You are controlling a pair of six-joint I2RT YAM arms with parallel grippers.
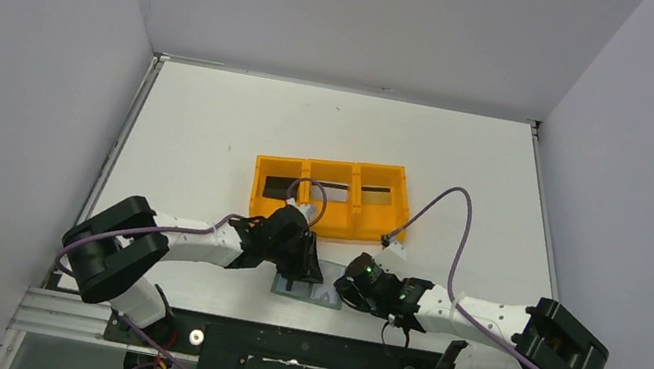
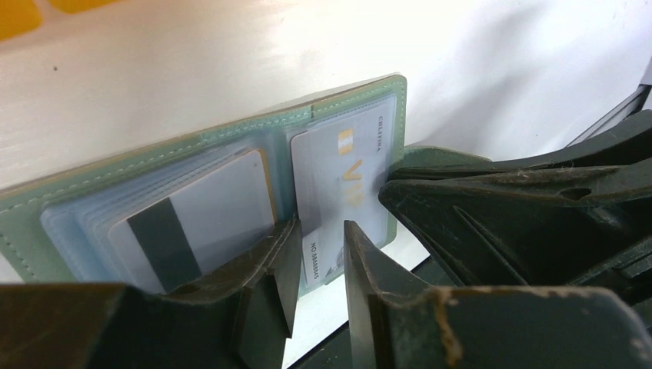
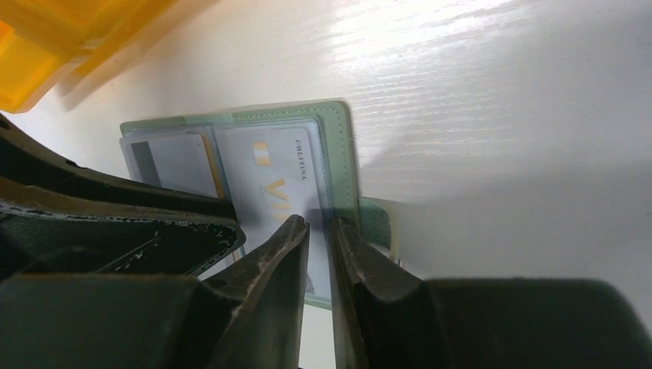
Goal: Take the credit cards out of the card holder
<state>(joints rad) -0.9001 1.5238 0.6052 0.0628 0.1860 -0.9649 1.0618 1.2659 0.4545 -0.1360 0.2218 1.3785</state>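
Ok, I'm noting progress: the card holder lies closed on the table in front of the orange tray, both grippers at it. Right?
Not closed: the left wrist view shows the card holder open, credit cards in its pockets. Otherwise right: on the table in front of the orange tray, left gripper and right gripper at it.

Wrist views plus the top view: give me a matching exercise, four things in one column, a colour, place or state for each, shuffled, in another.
1 card holder
2 tray
3 striped card
4 gold-lettered card

a orange
b right page, wrist views
c lying open, grey-green rim
d left page, wrist views

Pairs: 1c, 2a, 3d, 4b
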